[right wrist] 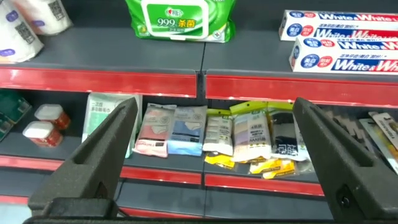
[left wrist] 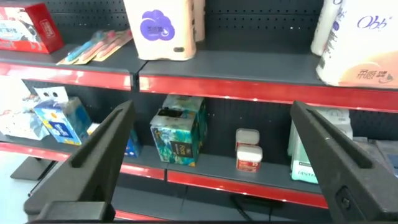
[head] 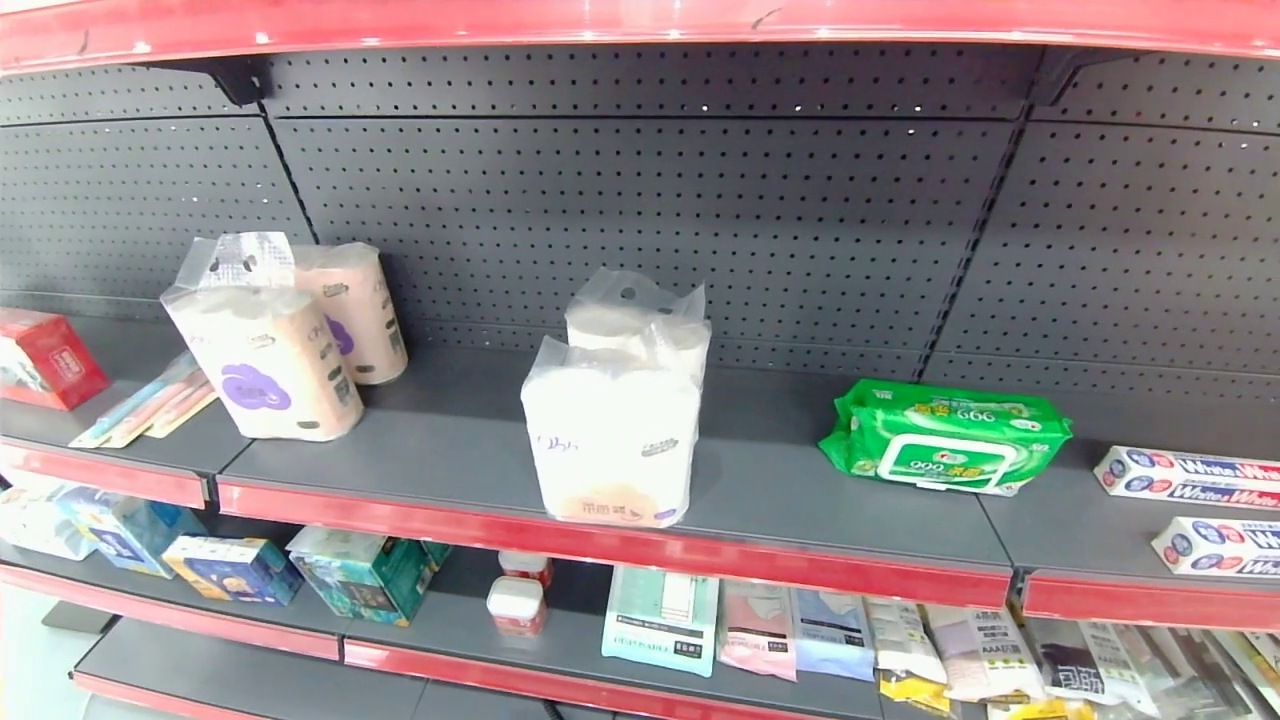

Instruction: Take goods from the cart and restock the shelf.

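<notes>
Hovering before the shelf (head: 450, 440), left tool (left wrist: 211, 109) spread wide, right tool (right wrist: 214, 102) spread wide

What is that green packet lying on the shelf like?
The green packet looks like soft, shiny plastic, puffy and crinkled at its sealed ends. A white-rimmed flap lid sits on its top face, shut. It lies flat on the dark grey shelf, between the white roll pack and the long white boxes, apart from both. Only the shelf touches it.
</notes>
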